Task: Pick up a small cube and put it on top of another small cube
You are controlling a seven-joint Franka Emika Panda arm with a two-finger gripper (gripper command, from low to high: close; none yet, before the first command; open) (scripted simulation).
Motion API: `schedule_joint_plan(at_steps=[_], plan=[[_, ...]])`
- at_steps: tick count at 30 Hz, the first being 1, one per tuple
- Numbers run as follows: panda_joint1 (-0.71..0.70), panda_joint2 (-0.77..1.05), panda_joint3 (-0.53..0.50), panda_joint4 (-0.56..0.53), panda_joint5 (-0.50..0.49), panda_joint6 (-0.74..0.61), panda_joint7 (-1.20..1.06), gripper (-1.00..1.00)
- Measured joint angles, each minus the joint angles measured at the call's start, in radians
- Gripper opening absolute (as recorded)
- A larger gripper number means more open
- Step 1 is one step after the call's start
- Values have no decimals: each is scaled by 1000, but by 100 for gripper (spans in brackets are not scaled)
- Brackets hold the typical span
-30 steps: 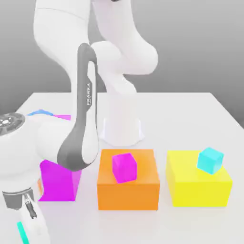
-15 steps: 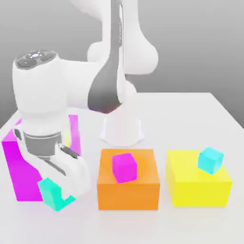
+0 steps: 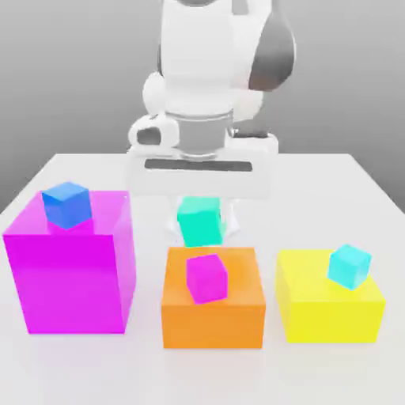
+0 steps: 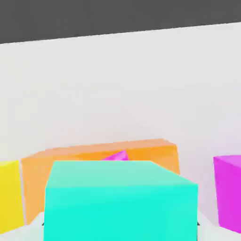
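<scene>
The small teal-green cube (image 3: 198,221) is seen carried in the air under the hand (image 3: 199,207), clamped between the fingers, just above and slightly behind the small magenta-pink cube (image 3: 206,277), which rests on the orange block (image 3: 213,316). In the hand view the teal cube (image 4: 120,200) is seen close in the foreground, with a sliver of the pink cube (image 4: 115,156) showing beyond its top edge over the orange block (image 4: 101,162). The teal cube is judged to be light, rigid and smooth-faced; a hold on two opposite flat sides near mid-height is judged best, since a grip near an edge could let it twist. Because the pink cube is about the same size, little margin is left for the placing: the carried cube is best lowered squarely and released only once it is seated, and the pink cube, which sits turned a little on the block, could be nudged by a sideways touch. The worktop (image 3: 340,186) is a pale, flat surface against a plain grey backdrop. Also on it are a big magenta block (image 3: 70,273) topped by a blue small cube (image 3: 66,204) on the exterior view's left and a yellow block (image 3: 328,308) bearing a sky-cyan cube (image 3: 349,266) on its right, both a narrow gap away from the orange block.
</scene>
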Motion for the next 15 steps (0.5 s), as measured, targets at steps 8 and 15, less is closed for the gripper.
schedule_joint_plan(at_steps=[8, 15], plan=[[-2, 100, 8, -47, 0, 146, -4, 100], [-2, -6, 6, -5, -2, -2, -3, 100]])
